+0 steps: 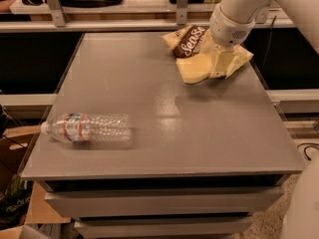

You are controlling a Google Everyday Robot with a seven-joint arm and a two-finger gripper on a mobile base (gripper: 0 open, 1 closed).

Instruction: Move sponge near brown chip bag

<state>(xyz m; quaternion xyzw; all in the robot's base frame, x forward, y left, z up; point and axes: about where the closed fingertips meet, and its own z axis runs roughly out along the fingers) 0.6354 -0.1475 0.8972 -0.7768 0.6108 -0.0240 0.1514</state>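
Note:
The pale yellow sponge point(193, 68) is at my cream-coloured gripper point(219, 69) at the far right of the grey table point(149, 108). The gripper is opening at the sponge's right side, slightly above the tabletop, with a shadow under it. The brown chip bag point(187, 41), dark brown with white script and cream-yellow edges, lies right behind the sponge at the table's back right. The sponge overlaps the bag's front edge in this view. My arm hides the bag's right part.
A clear plastic water bottle point(87, 127) lies on its side near the table's front left edge. A shelf rail point(99, 24) runs behind the table. Drawers sit below the tabletop. Cardboard boxes stand on the floor at the left.

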